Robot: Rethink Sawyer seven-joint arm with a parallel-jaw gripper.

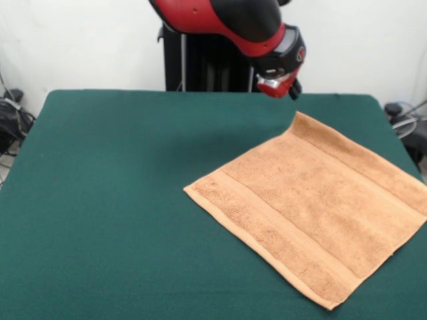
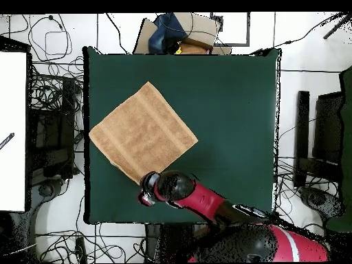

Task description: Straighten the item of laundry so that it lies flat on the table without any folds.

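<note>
Orange-brown terry towel [image 1: 313, 210] lying spread and flat, set diagonally on the green table [image 1: 107, 200], toward the right side in the front view. The gripper [image 1: 279, 83] hangs above the towel's far corner; whether it is spread or pressed together cannot be told.

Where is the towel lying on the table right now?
In the front view the towel lies flat on the table's right half, turned diamond-wise; its far corner sits just below the claw.

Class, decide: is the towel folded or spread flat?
Spread flat: the towel shows four corners and no folds on the table.
</note>
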